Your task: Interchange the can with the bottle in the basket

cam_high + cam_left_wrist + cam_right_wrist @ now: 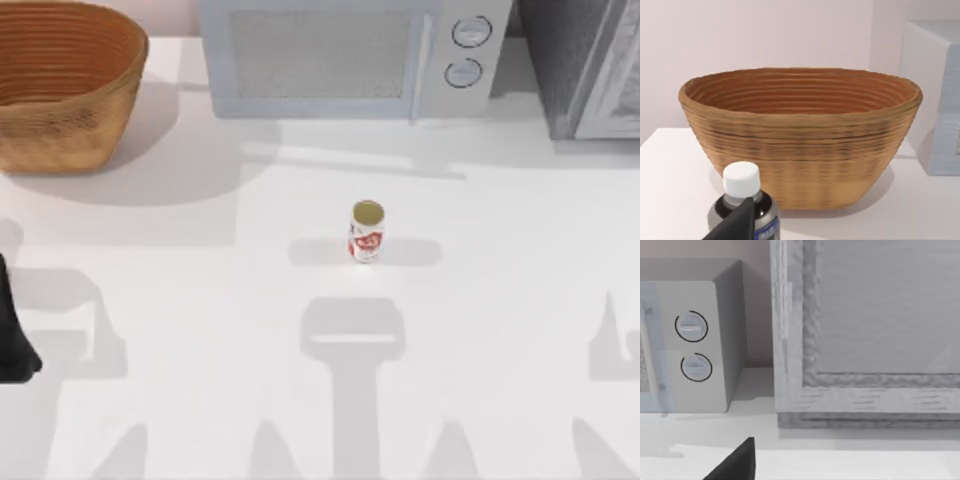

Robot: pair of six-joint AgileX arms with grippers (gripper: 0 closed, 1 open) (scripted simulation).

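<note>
Left hand (742,220) near basket (800,135), clamped on bottle (743,200) outside its wall. Can (367,231) upright, well apart. Right hand: can't tell.

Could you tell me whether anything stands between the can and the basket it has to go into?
Nothing visible does. The can stands upright mid-table, and bare tabletop runs from it to the basket at the back left. The microwave sits behind that path, not across it.

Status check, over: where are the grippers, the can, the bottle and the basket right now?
Left gripper on the white-capped bottle, in front of the basket. Can upright mid-table, untouched. Right gripper faces the microwave. Nothing blocking the can.
</note>
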